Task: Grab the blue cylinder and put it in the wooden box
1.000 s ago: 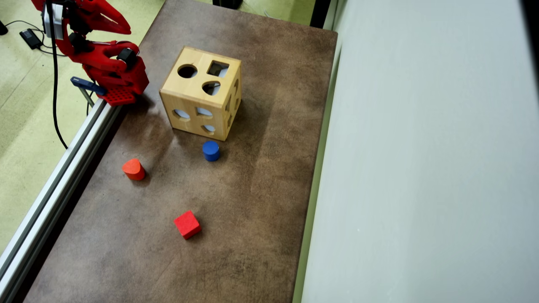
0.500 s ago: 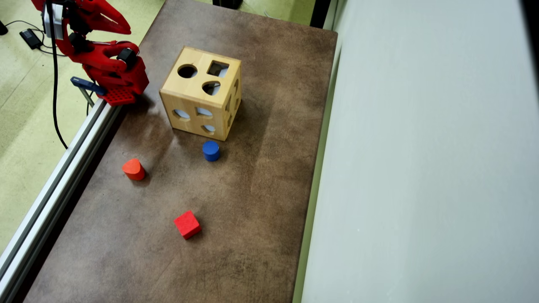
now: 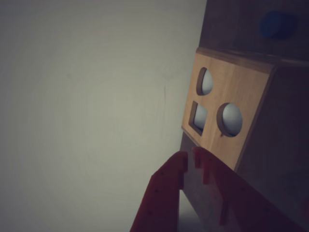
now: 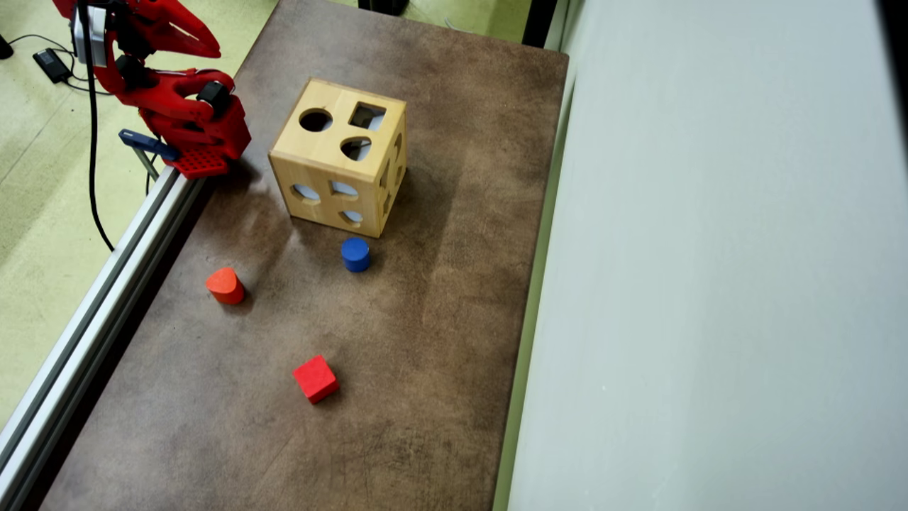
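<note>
1. The blue cylinder [image 4: 355, 254] stands upright on the brown tabletop [image 4: 425, 355], its flat round top facing up and its axis vertical; it is short, so no long side shows.
2. In the overhead view it sits just beside the wooden box [image 4: 339, 166], off the box's lower corner and apart from it, with nothing gripping it.
3. The wooden box rests flat on the tabletop, with a round, a square and a rounded hole in its top, and more cut-outs in the two side faces that show.
4. In the wrist view the cylinder [image 3: 277, 24] is only a dim blue blur beyond the box [image 3: 227, 113], near the top right; its shape is hard to make out there.
5. The gripper [image 3: 189, 158] comes into the wrist view from the bottom edge, its two red fingers pressed together at the tips with nothing between them, near the box's holed face.
6. In the overhead view the red arm [image 4: 191, 117] sits left of the box at the tabletop edge, partly cut off by the frame; its closed fingertips show there as a pointed red tip near the top.
7. A red rounded block [image 4: 225, 285] stands down and left of the box, and a red cube [image 4: 316, 379] lies farther down, both well apart from the cylinder.
</note>
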